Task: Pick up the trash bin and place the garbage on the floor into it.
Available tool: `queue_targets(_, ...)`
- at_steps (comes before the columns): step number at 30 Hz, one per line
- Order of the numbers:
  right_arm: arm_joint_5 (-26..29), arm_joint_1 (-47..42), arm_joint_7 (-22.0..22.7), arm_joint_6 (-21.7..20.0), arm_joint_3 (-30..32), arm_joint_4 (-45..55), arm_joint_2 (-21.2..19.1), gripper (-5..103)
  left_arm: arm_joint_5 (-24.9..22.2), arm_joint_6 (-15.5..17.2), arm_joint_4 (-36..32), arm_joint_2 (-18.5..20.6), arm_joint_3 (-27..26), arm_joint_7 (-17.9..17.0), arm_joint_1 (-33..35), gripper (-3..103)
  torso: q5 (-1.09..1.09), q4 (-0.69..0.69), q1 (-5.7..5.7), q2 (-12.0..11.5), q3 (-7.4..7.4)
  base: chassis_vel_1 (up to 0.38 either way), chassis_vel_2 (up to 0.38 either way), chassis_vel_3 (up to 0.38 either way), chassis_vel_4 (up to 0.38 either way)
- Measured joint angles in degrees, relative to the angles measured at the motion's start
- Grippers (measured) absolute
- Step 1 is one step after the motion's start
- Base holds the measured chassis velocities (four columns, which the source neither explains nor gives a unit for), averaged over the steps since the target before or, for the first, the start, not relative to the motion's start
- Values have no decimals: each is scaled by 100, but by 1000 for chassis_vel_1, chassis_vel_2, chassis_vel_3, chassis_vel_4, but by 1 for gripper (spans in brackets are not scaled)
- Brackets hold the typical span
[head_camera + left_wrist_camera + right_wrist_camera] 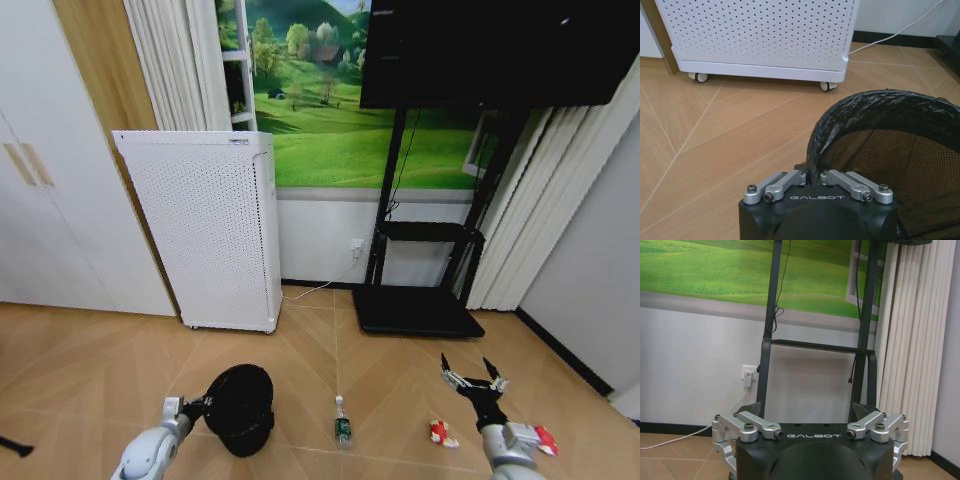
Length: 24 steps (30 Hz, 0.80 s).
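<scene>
The black trash bin [243, 408] is lined with a black bag and sits low on the left, tilted over the floor [330, 350]. My left gripper [196, 407] is shut on the bin's near rim. In the left wrist view the left gripper [813, 173] pinches the bagged rim of the bin [875, 115], whose mesh inside shows. The garbage lies on the parquet: a small clear bottle [343, 424] with a green label, a red-and-white wrapper [440, 433], and another wrapper [546, 440] beside my right arm. My right gripper [472, 378] hangs open above the floor, pointing at the wall [807, 412].
A tall white perforated appliance [205, 225] on castors [826, 86] stands behind the bin. A black TV stand [418, 305] with a screen and a white cable [320, 290] is at the back right. White cupboards and curtains line the sides.
</scene>
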Motion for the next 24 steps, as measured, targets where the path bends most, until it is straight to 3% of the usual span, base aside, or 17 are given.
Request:
queue_targets(17, -60, -40, 0, 40, 0, -20, 11, 100, 123, -240, -206, -92, -1, -25, 118, 7, -8, -2, 1, -1, 2, 0, 0, 0, 0)
queue_targets(24, -104, 0, 0, 47, -42, -70, 45, 100, 126, -170, -1078, 69, -210, -108, 235, 7, -1, 0, 1, -1, 2, 0, 0, 0, 0)
